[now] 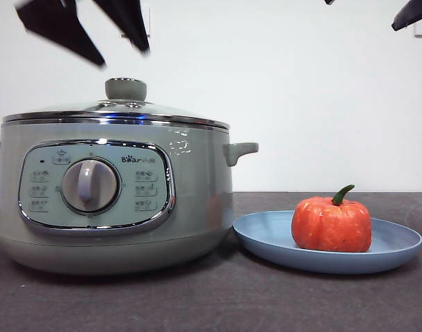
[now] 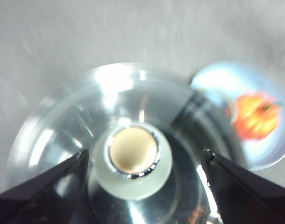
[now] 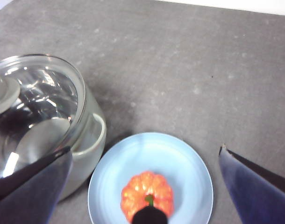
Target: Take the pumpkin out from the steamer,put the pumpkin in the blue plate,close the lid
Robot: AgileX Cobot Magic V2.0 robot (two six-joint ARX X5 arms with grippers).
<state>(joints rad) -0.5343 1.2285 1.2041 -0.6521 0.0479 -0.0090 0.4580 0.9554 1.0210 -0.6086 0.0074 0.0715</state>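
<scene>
The lid (image 1: pixel 114 109) sits shut on the sage-green steamer (image 1: pixel 197 200), its knob (image 1: pixel 125 88) on top. My left gripper (image 1: pixel 123 55) hangs open and empty just above the knob, blurred; in the left wrist view my left gripper (image 2: pixel 145 156) has a jaw on each side of the knob (image 2: pixel 133 151), clear of it. The orange pumpkin (image 1: pixel 331 225) stands upright in the blue plate (image 1: pixel 398 245), to the right of the steamer. My right gripper (image 3: pixel 145 149) is open and empty high above the plate (image 3: pixel 189 172) and pumpkin (image 3: pixel 147 191).
The dark grey table (image 1: pixel 218 297) stretches in front of the steamer and plate. A white wall stands behind. The steamer's right side handle (image 1: pixel 240 151) sticks out above the plate's near rim.
</scene>
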